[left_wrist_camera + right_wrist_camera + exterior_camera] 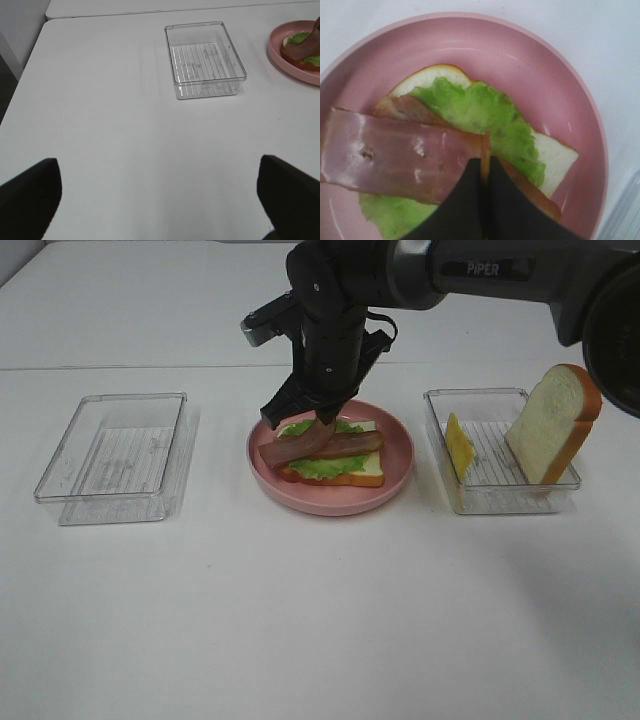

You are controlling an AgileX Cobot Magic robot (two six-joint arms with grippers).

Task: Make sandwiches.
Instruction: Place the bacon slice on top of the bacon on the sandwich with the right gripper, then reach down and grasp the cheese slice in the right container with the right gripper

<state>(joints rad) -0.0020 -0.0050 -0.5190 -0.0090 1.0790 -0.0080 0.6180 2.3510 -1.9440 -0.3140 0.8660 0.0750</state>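
Note:
On the pink plate (330, 502) lies a white bread slice (555, 155) with an orange-brown crust, topped with ruffled green lettuce (480, 112). A brown bacon strip (320, 447) rests across the lettuce. My right gripper (322, 422) hangs over the plate, reaching in from the right. It is shut on one end of that bacon strip (395, 160), pinched between the black fingertips of the gripper (485, 167). A second bacon strip (407, 107) peeks out beneath it. My left gripper (160, 182) is open and empty, hovering over bare table well short of the plate (295, 65).
An empty clear tray (120, 455) stands left of the plate and also shows in the left wrist view as the clear tray (205, 60). Right of the plate, another clear tray (495, 495) holds a yellow cheese slice (459, 447) and an upright bread slice (555, 425).

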